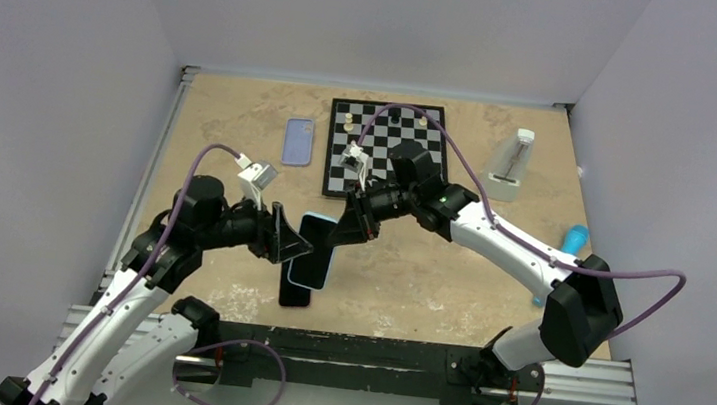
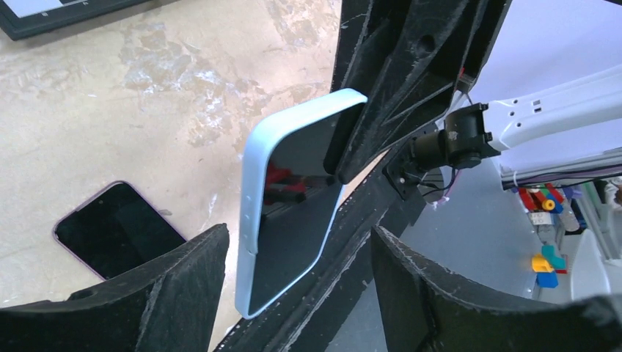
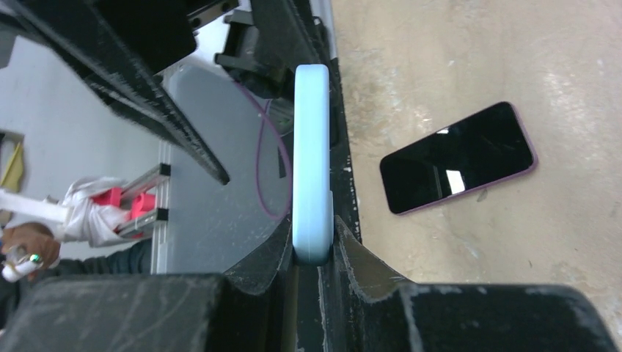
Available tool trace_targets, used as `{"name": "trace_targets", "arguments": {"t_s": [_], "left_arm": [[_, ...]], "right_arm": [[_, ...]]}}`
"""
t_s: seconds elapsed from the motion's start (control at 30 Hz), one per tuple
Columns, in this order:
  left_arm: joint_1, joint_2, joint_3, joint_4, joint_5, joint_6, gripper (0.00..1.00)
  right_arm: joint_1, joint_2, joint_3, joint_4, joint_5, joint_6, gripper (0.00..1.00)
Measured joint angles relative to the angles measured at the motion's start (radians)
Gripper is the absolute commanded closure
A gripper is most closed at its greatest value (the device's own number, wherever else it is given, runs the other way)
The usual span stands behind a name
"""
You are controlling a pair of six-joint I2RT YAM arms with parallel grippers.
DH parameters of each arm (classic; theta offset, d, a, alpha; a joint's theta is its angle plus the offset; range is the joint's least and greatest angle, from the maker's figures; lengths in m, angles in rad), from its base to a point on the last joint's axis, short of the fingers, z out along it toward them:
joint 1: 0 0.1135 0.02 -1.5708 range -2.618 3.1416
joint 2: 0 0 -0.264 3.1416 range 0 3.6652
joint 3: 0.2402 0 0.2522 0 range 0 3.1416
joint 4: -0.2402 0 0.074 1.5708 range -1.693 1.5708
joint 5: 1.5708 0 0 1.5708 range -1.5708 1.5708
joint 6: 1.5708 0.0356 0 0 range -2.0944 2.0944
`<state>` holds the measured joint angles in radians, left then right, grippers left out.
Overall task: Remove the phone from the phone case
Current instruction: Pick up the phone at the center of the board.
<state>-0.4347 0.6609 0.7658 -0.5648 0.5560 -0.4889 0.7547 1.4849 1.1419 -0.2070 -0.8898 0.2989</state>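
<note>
A phone in a light-blue phone case (image 1: 314, 250) hangs edge-up above the table's near middle. My right gripper (image 1: 348, 224) is shut on its far end; the right wrist view shows the case's narrow edge (image 3: 312, 147) pinched between both fingers (image 3: 352, 253). My left gripper (image 1: 294, 242) stands open at the phone's left side. In the left wrist view the dark screen (image 2: 293, 213) sits between the two fingers. The left finger (image 2: 198, 271) is close beside the case's edge, and the other is well apart.
A bare black phone with a purple rim (image 1: 294, 292) lies flat on the table under the held one. A lavender case (image 1: 298, 141) lies beside a chessboard (image 1: 387, 150) at the back. A white metronome-like object (image 1: 510, 165) and a blue object (image 1: 573, 241) are at the right.
</note>
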Motion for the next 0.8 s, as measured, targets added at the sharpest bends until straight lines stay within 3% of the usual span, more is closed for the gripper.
{"name": "trace_targets", "arguments": {"t_s": [0.13, 0.4, 0.67, 0.8], "left_arm": [[0.000, -0.002, -0.012, 0.007, 0.030, -0.029, 0.38], [0.000, 0.028, -0.061, 0.105, 0.169, -0.080, 0.74], [0.002, 0.088, -0.100, 0.204, 0.329, -0.112, 0.81], [0.003, 0.093, -0.137, 0.258, 0.369, -0.145, 0.79]], "right_arm": [[0.001, 0.000, 0.000, 0.008, -0.074, -0.021, 1.00], [0.011, 0.000, 0.000, 0.013, -0.175, -0.065, 1.00], [0.006, 0.010, 0.013, -0.042, -0.222, -0.126, 1.00], [0.006, 0.042, 0.032, -0.079, -0.250, -0.129, 1.00]]}}
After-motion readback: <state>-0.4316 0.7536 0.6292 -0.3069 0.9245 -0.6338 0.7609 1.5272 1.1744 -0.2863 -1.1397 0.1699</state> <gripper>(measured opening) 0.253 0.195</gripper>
